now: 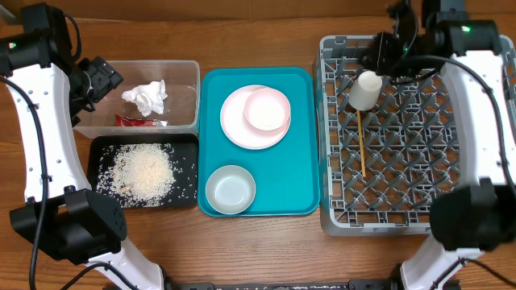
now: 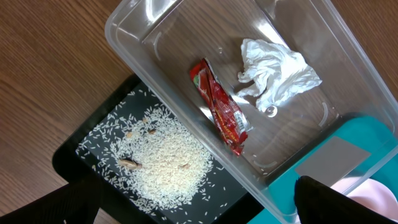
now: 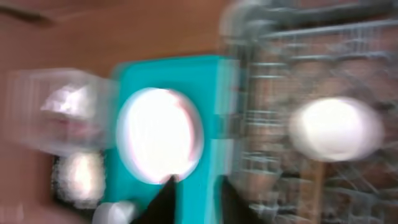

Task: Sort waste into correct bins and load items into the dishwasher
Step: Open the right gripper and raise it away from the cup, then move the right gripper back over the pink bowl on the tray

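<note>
Small white cup (image 1: 364,89) sits in the pegged grey rack (image 1: 326,145); left fingers (image 2: 326,202) gape empty, right fingers (image 3: 163,202) blurred, spread unclear.

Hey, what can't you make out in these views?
- Right wrist view: motion blur smears everything; the cup is a white blob, the right gripper's opening unreadable.
- Overhead: dark arm parts crowd the right gripper; contact with the cup unclear.
- Left wrist view: left gripper fingers cut off by the bottom edge.
- Brown bits in the rice: too small to identify.
</note>
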Robot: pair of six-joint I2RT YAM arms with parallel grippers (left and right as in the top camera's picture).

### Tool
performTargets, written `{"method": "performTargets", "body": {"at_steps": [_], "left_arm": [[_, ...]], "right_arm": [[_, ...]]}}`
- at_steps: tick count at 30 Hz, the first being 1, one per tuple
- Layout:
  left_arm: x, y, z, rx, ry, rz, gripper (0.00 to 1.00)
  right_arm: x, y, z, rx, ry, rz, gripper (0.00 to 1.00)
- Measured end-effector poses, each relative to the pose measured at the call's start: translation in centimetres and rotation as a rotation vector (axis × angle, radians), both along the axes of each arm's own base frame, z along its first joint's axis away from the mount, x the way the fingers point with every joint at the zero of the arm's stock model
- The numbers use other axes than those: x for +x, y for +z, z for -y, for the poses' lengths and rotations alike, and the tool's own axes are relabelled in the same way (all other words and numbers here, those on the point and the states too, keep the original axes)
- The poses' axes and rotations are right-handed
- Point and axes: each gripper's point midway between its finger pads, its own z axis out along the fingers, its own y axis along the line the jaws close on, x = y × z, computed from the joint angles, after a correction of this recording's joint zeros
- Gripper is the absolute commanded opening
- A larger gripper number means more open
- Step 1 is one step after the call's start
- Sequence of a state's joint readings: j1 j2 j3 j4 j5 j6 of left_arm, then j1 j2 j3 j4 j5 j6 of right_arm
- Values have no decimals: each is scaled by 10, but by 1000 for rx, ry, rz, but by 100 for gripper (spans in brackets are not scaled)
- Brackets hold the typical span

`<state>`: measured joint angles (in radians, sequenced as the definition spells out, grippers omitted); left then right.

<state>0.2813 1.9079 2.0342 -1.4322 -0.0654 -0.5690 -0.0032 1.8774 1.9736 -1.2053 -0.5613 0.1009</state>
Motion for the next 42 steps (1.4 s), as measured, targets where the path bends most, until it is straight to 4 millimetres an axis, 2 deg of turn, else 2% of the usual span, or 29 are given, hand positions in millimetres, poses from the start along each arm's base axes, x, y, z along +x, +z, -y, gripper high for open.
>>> {"method": "performTargets", "body": {"at_steps": [1,3,5,9,11,14,17,18,24,25,26,27,29,34,42], "left_arm": [[0,0,0,0,0,0,100],[0,0,0,0,0,0,100],[0,0,0,0,0,0,100],[0,0,0,-1,0,0,100],[0,0,0,0,0,0,100],[0,0,0,-1,0,0,100],[0,0,0,0,0,0,100],[0,0,0,0,0,0,100],[0,0,0,0,0,0,100],[0,0,0,0,0,0,100],[0,0,0,0,0,0,100],[0,0,0,0,0,0,100],[0,0,0,0,0,0,100],[0,0,0,0,0,0,100],[0,0,0,0,0,0,100]], "right_arm": [[-4,10,-8,45,22,11,61],[-12,24,-23,131,61,12,80],[-16,28,-33,183,88,-2,100],[-30,18,-68,232,169,-56,100],[-38,12,-92,233,212,-76,100],[-50,0,-130,186,259,-91,83],[-65,-20,-161,82,264,-115,39],[-68,-25,-167,50,259,-119,34],[-78,-57,-212,-178,237,11,31],[-79,-62,-220,-209,234,44,36],[-79,-65,-226,-225,229,69,48],[-81,-71,-234,-251,227,104,55],[-82,-79,-245,-281,219,163,56],[-72,-100,-249,-322,166,252,56],[-49,-144,-228,-346,65,320,56]]}}
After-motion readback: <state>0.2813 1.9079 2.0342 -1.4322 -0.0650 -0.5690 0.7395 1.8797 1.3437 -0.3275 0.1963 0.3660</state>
